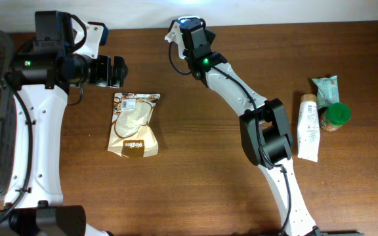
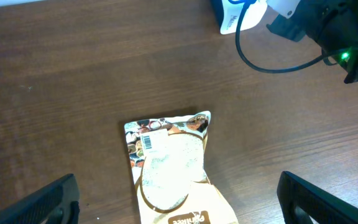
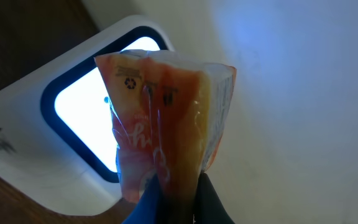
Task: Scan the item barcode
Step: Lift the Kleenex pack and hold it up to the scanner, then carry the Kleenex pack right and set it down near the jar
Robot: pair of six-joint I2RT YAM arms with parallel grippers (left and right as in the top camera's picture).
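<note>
Right gripper (image 3: 176, 198): we see only its dark fingertips, pinched tight on the bottom edge of the orange packet (image 3: 166, 118)
Orange packet: held upright just in front of the scanner (image 3: 61, 143), overlapping its lit window; we find the print too blurred to read
Scanner: from overhead we make out only a white corner, the rest hidden under the right wrist
Left gripper (image 1: 115, 71): jaws spread wide, holding nothing, well left of the scanner
Brown pouch (image 1: 135, 124): flat on the table (image 1: 202, 164), left of the scanner; its lower end is cut off in the left wrist view
White tube (image 1: 309, 128), green-lidded jar (image 1: 336, 117): far right of the scanner, labels too small for us
</note>
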